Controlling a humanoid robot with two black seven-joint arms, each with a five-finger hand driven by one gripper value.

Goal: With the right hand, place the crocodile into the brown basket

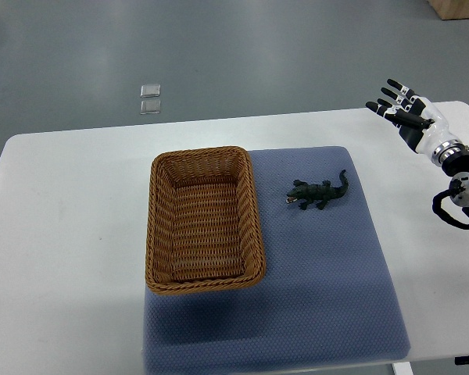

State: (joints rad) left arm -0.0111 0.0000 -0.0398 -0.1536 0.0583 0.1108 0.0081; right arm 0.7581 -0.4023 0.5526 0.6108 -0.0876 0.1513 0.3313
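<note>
Top view records the right hand (413, 119) over the far right corner of the white surface (70, 234), with its arm entering from the picture's right edge. The fingers (396, 87) are released: spread and extended, pointing away from the robot and slightly leftward. They hold nothing and touch nothing.

The crocodile (319, 193), a dark green toy, lies well apart from the fingers, to their left and nearer the robot. It rests belly down on a blue-grey mat (320, 289) that covers the middle of the surface. Its head points away from the fingers, toward the basket, and its tail curves back up toward them. It is clear of both hand and basket.

The brown basket (200, 153) stands farther left of the fingers than the crocodile does. It is rectangular wicker, upright, its open top facing the camera, and its interior shows bare weave. A strip of mat separates its right rim from the crocodile's head.

Two small clear squares (150, 99) lie on the grey floor beyond the far edge of the surface, far to the left of the fingers. A wooden corner (457, 8) shows at the picture's top right, beyond the fingers; what it belongs to cannot be told.
</note>
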